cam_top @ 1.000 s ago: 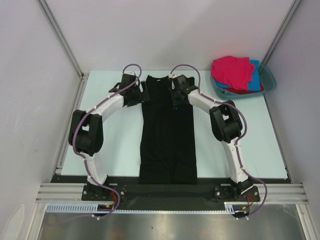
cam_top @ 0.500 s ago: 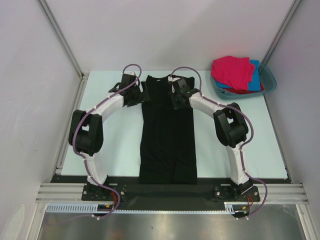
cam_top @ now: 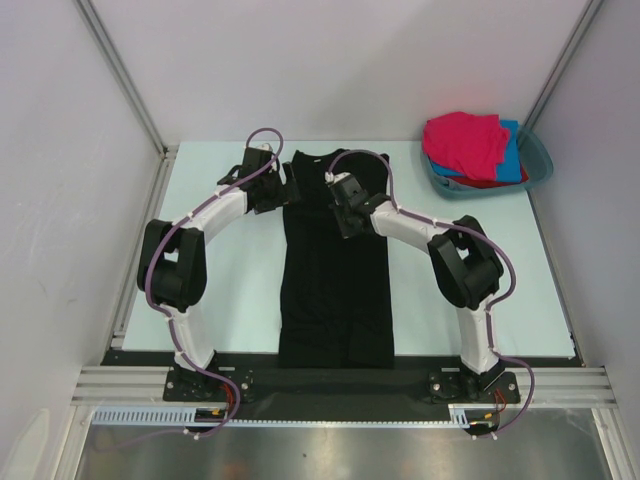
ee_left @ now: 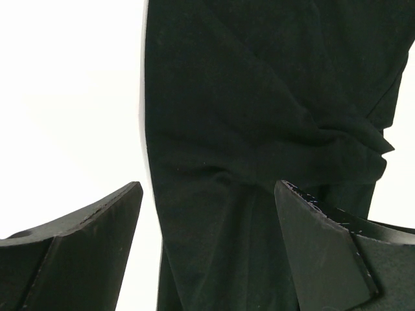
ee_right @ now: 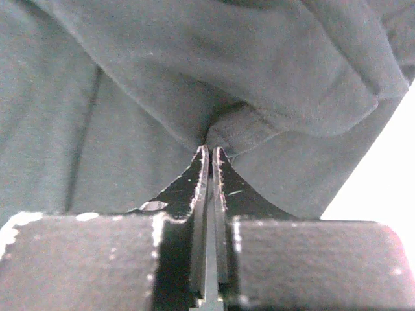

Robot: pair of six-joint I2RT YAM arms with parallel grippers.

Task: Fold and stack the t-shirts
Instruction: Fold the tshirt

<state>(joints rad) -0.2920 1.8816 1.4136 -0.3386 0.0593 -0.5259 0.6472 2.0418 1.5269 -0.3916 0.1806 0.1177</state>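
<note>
right gripper pinches black t-shirt | left gripper spread over its edge

Narrow-folded black t-shirt; coloured t-shirts heaped

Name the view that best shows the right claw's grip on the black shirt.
Right wrist: the right claw is shut on a pinched fold of the black shirt. Top external shows it over the shirt, with the grip hidden. Left wrist misses it.

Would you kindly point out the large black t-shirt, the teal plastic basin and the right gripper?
large black t-shirt point(cam_top: 335, 290): top view, lower body cloth.
teal plastic basin point(cam_top: 541, 152): top view, right rim.
right gripper point(ee_right: 211, 150): right wrist view, between fingertips.
</note>
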